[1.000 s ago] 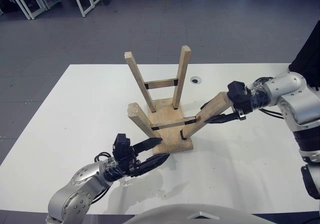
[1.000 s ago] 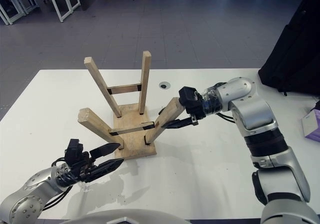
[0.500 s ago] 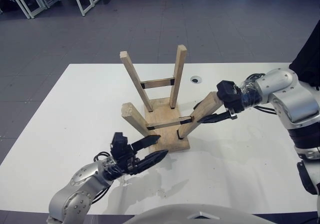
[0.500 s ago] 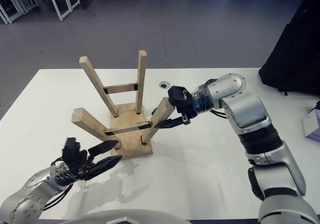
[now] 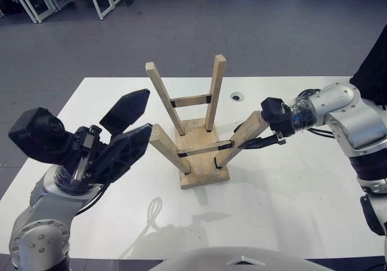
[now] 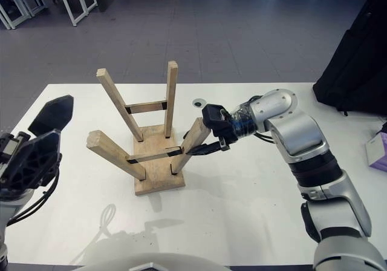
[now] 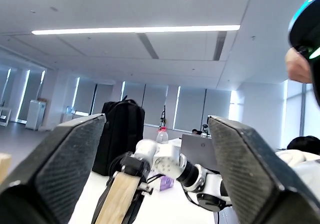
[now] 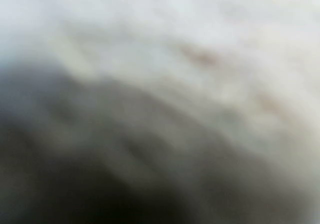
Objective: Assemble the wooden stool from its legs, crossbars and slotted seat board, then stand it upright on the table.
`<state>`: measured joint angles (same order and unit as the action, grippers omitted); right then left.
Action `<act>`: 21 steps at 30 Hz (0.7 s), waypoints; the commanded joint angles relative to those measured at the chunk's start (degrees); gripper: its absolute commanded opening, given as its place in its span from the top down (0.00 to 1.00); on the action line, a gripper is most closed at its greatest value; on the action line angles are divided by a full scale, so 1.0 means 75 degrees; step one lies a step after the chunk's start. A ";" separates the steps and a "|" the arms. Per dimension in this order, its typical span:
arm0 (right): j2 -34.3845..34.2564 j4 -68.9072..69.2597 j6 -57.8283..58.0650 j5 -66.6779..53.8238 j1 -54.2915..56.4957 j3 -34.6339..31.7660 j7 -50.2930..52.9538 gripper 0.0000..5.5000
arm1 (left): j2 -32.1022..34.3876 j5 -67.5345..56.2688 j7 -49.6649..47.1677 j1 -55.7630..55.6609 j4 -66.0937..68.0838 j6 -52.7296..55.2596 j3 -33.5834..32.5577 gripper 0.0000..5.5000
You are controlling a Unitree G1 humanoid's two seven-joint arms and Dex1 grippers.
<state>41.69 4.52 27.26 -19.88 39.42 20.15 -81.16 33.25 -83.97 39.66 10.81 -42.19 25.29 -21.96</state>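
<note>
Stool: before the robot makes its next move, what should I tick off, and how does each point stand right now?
1. Four legs set in the seat board: ok, all four stand up from it.
2. Crossbars fitted: ok, the far crossbar and the near crossbar each join a pair of legs.
3. Joints tight: cannot tell.
4. Right pincer grip: ok, shut on the near right leg by its upper end.
5. Left pincer free: ok, open, raised, apart from the stool.
6. Stool upright: not ok, it is upside down, seat board flat on the table.
</note>
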 commanded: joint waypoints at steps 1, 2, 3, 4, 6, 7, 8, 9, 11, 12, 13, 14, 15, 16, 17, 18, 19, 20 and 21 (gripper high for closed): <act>0.0073 -0.0052 0.0269 0.0431 -0.0416 0.0508 0.0051 0.64 | 0.0193 0.1281 -0.0022 -0.0019 0.0527 0.0423 0.0856 0.31; 0.0070 -0.0033 0.0274 0.0424 -0.0429 0.0516 0.0073 0.64 | 0.0219 0.1562 0.0042 -0.0013 0.0629 0.0490 0.1038 0.31; 0.0060 -0.0015 0.0276 0.0419 -0.0445 0.0527 0.0098 0.64 | 0.0243 0.1798 0.0118 -0.0010 0.0749 0.0553 0.1223 0.31; 0.0047 0.0000 0.0280 0.0414 -0.0450 0.0541 0.0117 0.64 | 0.0261 0.1977 0.0181 -0.0005 0.0842 0.0583 0.1357 0.31; 0.0018 0.0019 0.0292 0.0409 -0.0442 0.0572 0.0143 0.64 | 0.0237 0.2167 0.0293 0.0035 0.0953 0.0573 0.1491 0.31; 0.0012 0.0027 0.0302 0.0405 -0.0435 0.0577 0.0156 0.64 | 0.0221 0.2235 0.0348 0.0057 0.0987 0.0570 0.1547 0.31; 0.0013 0.0032 0.0300 0.0413 -0.0429 0.0581 0.0173 0.64 | 0.0208 0.2288 0.0392 0.0088 0.1012 0.0563 0.1607 0.31; 0.0016 0.0046 0.0317 0.0406 -0.0427 0.0574 0.0190 0.64 | 0.0193 0.2350 0.0420 0.0138 0.1016 0.0553 0.1679 0.31; -0.0006 0.0078 0.0383 0.0350 -0.0427 0.0533 0.0233 0.64 | 0.0174 0.2467 0.0456 0.0216 0.0998 0.0508 0.1812 0.31; -0.0028 0.0084 0.0413 0.0320 -0.0419 0.0511 0.0255 0.64 | 0.0170 0.2516 0.0464 0.0235 0.0991 0.0489 0.1872 0.31; -0.0066 0.0084 0.0393 0.0292 -0.0410 0.0472 0.0286 0.64 | 0.0167 0.2558 0.0472 0.0249 0.0987 0.0477 0.1931 0.31; -0.0097 0.0096 0.0382 0.0264 -0.0401 0.0430 0.0318 0.64 | 0.0174 0.2606 0.0484 0.0266 0.0987 0.0462 0.1981 0.31; -0.0113 0.0123 0.0364 0.0251 -0.0393 0.0403 0.0341 0.64 | 0.0192 0.2656 0.0497 0.0291 0.0984 0.0439 0.2020 0.31; -0.0138 0.0159 0.0376 0.0235 -0.0369 0.0390 0.0355 0.64 | 0.0204 0.2683 0.0495 0.0321 0.0973 0.0404 0.2046 0.31; -0.0162 0.0188 0.0396 0.0224 -0.0346 0.0388 0.0363 0.64 | 0.0214 0.2706 0.0491 0.0335 0.0971 0.0372 0.2071 0.31; -0.0196 0.0227 0.0433 0.0210 -0.0332 0.0401 0.0376 0.64 | 0.0227 0.2752 0.0490 0.0344 0.0966 0.0342 0.2118 0.31; -0.0246 0.0250 0.0447 0.0212 -0.0348 0.0430 0.0407 0.64 | 0.0231 0.2796 0.0489 0.0339 0.0973 0.0317 0.2173 0.31; -0.0288 0.0259 0.0398 0.0241 -0.0396 0.0461 0.0439 0.64 | 0.0238 0.2854 0.0492 0.0341 0.0973 0.0298 0.2220 0.31; -0.0322 0.0258 0.0271 0.0316 -0.0502 0.0517 0.0475 0.64 | 0.0244 0.2883 0.0494 0.0351 0.0962 0.0283 0.2254 0.31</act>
<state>41.34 6.61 28.99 -19.89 38.92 20.43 -79.22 34.14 -66.58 43.85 9.66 -37.22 21.57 -11.31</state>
